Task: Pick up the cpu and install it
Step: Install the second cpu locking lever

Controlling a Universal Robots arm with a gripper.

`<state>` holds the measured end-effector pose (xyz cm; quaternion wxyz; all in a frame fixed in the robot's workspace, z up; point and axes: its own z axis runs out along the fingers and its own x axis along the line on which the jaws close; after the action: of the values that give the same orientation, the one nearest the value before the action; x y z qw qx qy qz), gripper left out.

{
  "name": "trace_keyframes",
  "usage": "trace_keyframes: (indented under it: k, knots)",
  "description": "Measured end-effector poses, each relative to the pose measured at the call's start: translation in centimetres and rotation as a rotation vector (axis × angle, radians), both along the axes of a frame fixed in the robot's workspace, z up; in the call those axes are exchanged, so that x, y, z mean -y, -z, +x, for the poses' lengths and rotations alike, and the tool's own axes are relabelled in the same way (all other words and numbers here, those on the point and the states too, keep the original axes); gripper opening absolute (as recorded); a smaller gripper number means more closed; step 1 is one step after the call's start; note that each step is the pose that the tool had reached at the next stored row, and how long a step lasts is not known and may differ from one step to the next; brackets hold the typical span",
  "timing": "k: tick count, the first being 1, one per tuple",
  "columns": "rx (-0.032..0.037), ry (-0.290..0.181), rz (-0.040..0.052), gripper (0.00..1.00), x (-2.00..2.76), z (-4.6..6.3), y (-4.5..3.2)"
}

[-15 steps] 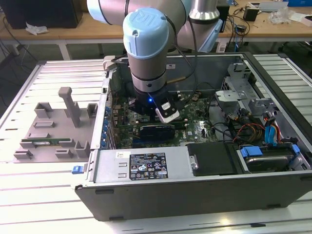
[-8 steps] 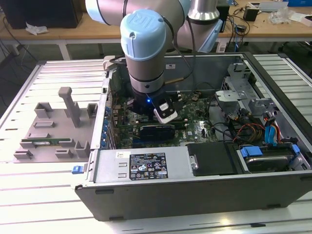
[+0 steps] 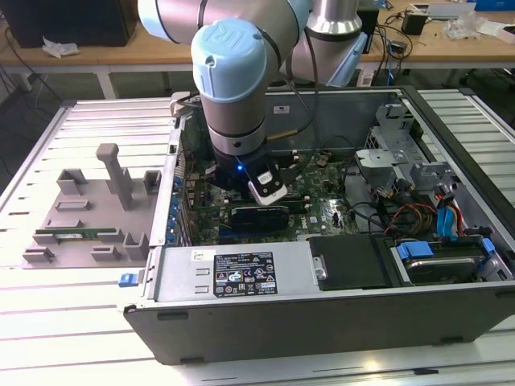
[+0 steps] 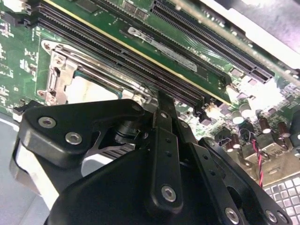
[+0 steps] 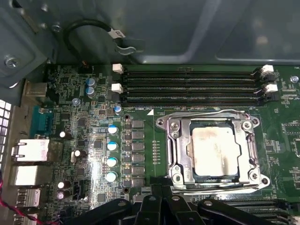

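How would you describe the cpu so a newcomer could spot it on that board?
Find the green motherboard in the first wrist view, then the metal socket frame beside the black memory slots. The cpu is the flat, shiny silver-grey square inside that frame, the only plain metal plate among them.

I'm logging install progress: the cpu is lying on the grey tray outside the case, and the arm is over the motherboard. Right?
Not quite. The cpu sits inside the socket frame on the motherboard, as the first wrist view shows. The arm is over the motherboard.
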<state>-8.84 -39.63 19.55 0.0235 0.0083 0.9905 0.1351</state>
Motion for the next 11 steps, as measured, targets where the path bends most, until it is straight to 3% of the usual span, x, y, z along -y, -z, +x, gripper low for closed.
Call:
trace_keyframes:
  k: [11]
  knots:
    - [0.0001, 0.000, -0.0132, 0.11, -0.42, 0.06, 0.02]
